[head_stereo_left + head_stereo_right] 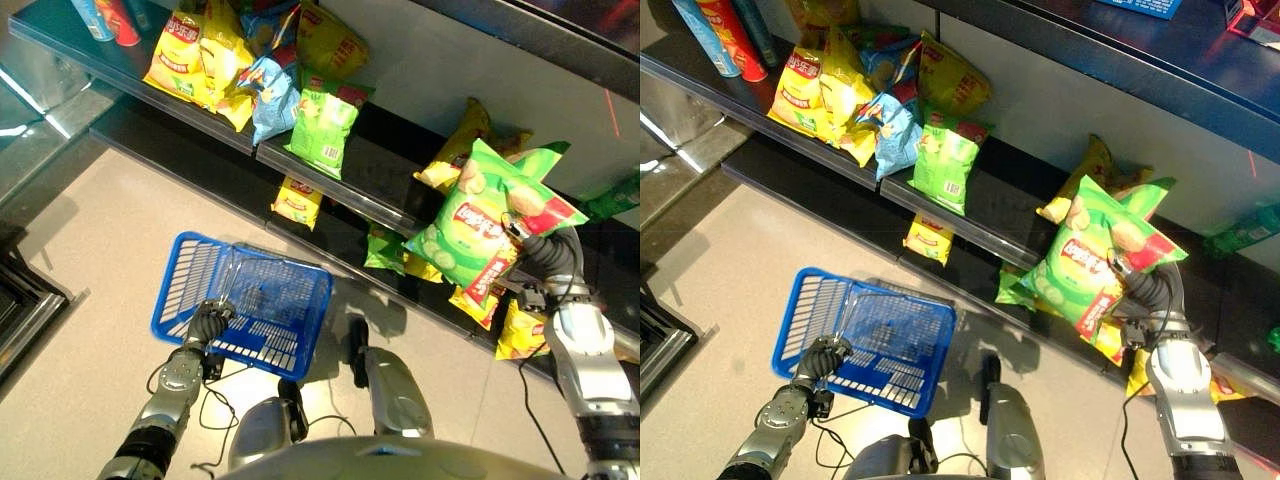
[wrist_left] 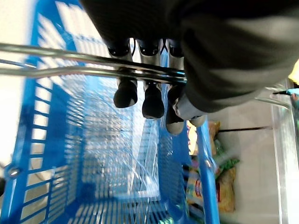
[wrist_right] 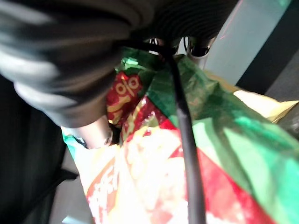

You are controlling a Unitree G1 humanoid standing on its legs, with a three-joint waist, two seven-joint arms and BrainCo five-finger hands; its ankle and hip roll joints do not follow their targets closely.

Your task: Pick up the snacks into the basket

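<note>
Green, with a red band across its corner, the big snack bag (image 1: 478,226) hangs from my right hand (image 1: 537,246), which I hold raised on the right in front of the shelves, forearm angled up from the lower right; my fingers are pinched on the bag's upper right corner, and the bag droops down and to the left, clear of the floor. My left hand (image 1: 209,322) is low on the left, arm reaching forward and down, its fingers (image 2: 125,91) curled over the metal handle (image 2: 84,65) of the blue basket (image 1: 290,296), which hangs above the pale floor (image 1: 100,240) near my feet. More snack bags lie on the far shelf (image 1: 375,190): yellow ones (image 1: 185,52) at the left, a small green bag (image 1: 323,128) mid-shelf.
</note>
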